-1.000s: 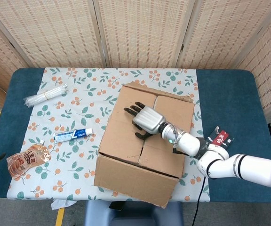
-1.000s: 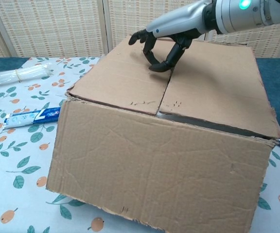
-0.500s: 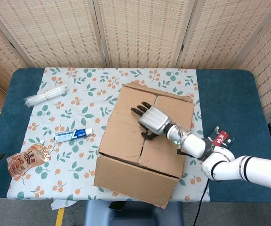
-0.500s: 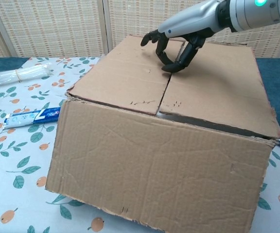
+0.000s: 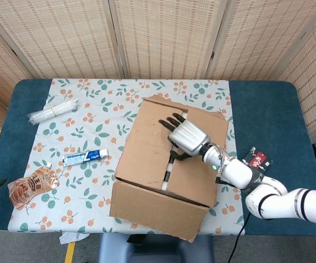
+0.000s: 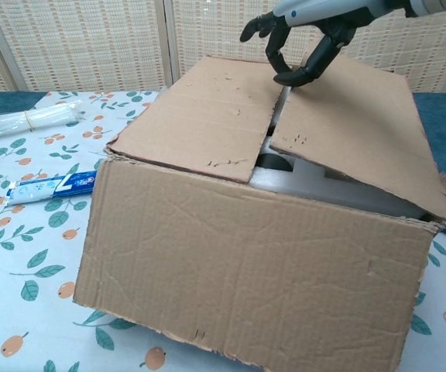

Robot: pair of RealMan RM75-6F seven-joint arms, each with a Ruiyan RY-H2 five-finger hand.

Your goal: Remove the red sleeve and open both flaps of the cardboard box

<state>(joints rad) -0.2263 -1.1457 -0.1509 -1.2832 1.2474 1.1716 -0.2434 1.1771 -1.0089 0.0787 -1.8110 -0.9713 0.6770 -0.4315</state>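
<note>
I keep the lift slow and outward so the right flap (image 6: pixel 355 128) hinges on its outer edge without tearing. The cardboard box (image 6: pixel 246 256) fills the lower centre of the chest view. At upper centre, my right hand (image 6: pixel 304 39) pinches the flap's raised inner edge. The left hand is out of frame.
</note>
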